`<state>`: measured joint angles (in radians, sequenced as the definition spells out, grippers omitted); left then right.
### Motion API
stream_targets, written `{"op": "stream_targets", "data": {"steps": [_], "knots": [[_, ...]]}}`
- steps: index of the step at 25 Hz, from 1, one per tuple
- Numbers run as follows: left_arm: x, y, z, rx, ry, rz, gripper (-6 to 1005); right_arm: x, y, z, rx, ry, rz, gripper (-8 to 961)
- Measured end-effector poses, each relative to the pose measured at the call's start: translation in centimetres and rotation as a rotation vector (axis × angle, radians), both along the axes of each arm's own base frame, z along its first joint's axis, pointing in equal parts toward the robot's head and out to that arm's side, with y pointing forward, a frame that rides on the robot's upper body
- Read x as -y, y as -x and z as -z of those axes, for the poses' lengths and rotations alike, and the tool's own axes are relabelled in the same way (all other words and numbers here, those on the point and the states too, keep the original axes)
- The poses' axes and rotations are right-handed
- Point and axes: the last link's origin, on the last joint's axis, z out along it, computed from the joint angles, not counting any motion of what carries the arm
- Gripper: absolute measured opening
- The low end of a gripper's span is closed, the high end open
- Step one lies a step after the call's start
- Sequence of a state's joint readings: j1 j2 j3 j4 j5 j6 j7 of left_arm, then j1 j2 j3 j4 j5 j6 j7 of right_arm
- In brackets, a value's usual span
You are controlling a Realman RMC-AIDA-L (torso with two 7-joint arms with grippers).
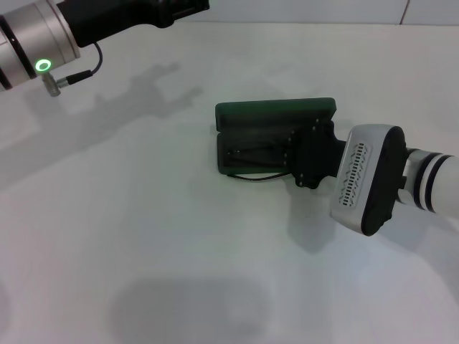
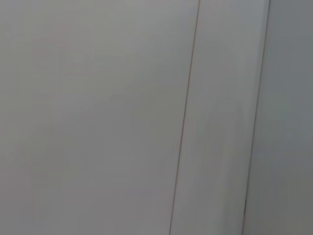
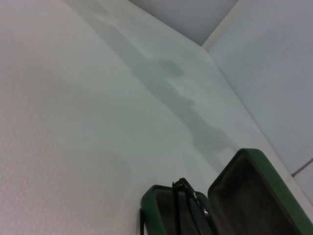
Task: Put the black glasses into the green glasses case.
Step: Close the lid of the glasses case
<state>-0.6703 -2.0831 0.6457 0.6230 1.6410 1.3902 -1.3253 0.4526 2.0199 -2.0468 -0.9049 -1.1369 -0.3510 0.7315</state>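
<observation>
Green hard-shell clamshell, the green glasses case (image 1: 275,109), lies open on the desk (image 1: 143,236), lid tilted back toward the far side, dark lining exposed. Black glasses (image 1: 259,155) sit folded in the tray; one thin piece of the frame curves over the near rim (image 1: 252,177), so they look not fully seated. Right pincer (image 1: 310,154) is low over the case's right end; it is nearly shut, but whether it is pinching the frame cannot be told. Left pincer is not in view, the arm parked at the far left. Risks, as judged: a withdrawal that snags the frame could drag the glasses out or slide the light case; closing the lid on the overhanging piece could bend it. Surface: plain white matt desk, shadowed. Room: pale panelled wall (image 2: 98,117) behind.
</observation>
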Motion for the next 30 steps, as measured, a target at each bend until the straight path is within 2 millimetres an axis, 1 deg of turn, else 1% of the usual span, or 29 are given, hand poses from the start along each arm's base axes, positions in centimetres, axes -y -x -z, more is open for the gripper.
{"op": "stream_targets", "data": {"steps": [5, 16, 23, 27, 30], "knots": [[0.0, 0.0, 0.0, 0.0, 0.0, 0.0, 825, 0.1, 0.3, -0.1, -0.014, 0.0, -0.005, 70], [0.1, 0.2, 0.0, -0.001, 0.0, -0.004, 826, 0.2, 0.1, -1.1, -0.013, -0.054, -0.027, 69], [0.1, 0.2, 0.0, 0.005, 0.0, -0.005, 825, -0.1, -0.1, -1.3, 0.001, -0.083, -0.015, 68], [0.2, 0.2, 0.0, 0.007, 0.0, -0.007, 826, 0.1, 0.2, -1.4, -0.013, -0.079, -0.022, 68], [0.2, 0.3, 0.1, 0.009, 0.001, -0.009, 826, 0.6, 0.5, -1.8, -0.049, -0.065, -0.033, 67]]}}
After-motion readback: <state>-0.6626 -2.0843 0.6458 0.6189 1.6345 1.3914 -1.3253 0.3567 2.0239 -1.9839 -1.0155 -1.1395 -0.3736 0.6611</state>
